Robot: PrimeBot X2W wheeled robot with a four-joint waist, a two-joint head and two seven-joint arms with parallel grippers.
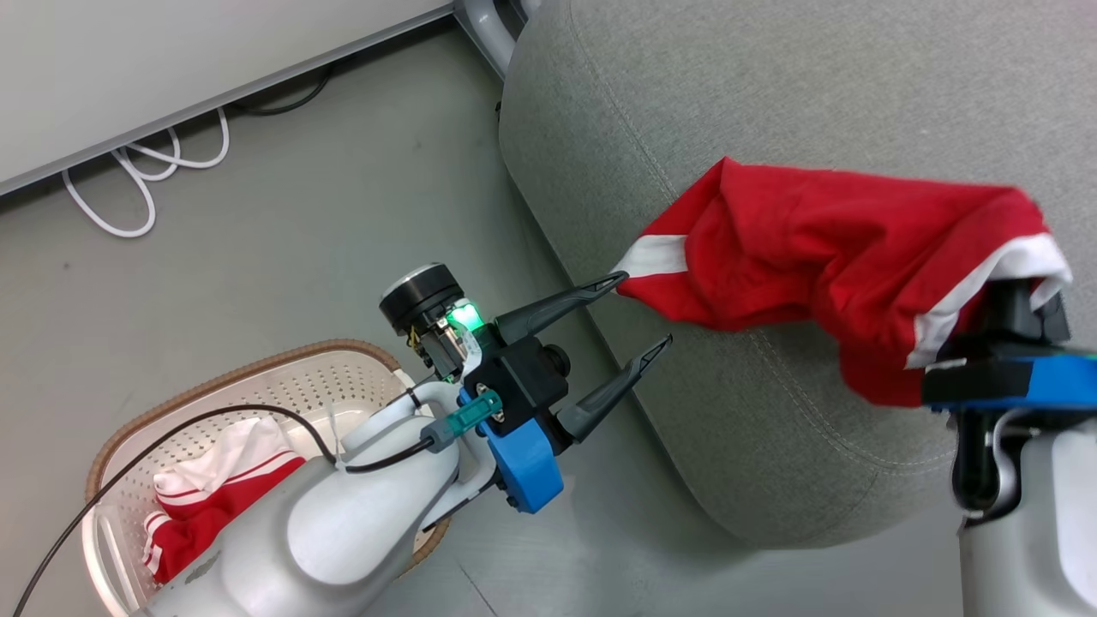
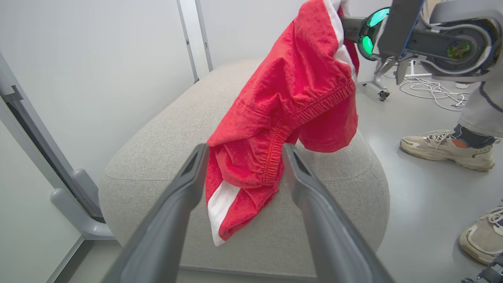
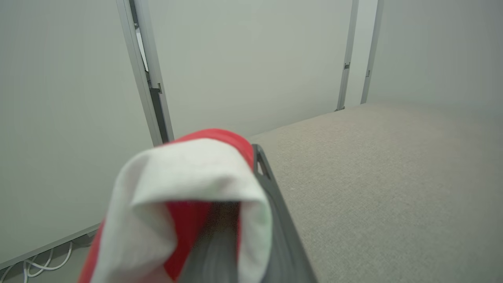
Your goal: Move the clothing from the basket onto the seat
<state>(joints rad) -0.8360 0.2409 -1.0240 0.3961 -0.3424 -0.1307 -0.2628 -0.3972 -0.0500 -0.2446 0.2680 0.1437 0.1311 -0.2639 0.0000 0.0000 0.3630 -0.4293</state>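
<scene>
**Red shorts [image 1: 814, 257] hang onto the seat [image 1: 771, 103]; one garment in the basket [image 1: 257, 364]**

Closest to the robot, the basket stands on the floor with a red-and-white garment [image 1: 218, 493] bunched inside it, partly behind the pale left forearm. The left gripper [image 1: 644, 308] is empty, its fingers spread apart. In the head view its upper fingertip lies just beside the white stripe at the low end of the red shorts. The right gripper [image 1: 1016, 296] is clamped on the other end, and white trim drapes over its fingers [image 3: 275, 196]. The shorts slope down from it, and their low end rests near the grey seat's rounded front edge. Beyond, white cables [image 1: 128, 197] loop along the wall. In the left wrist view, a person's shoes [image 2: 448, 147] stand on the floor past the seat.
</scene>
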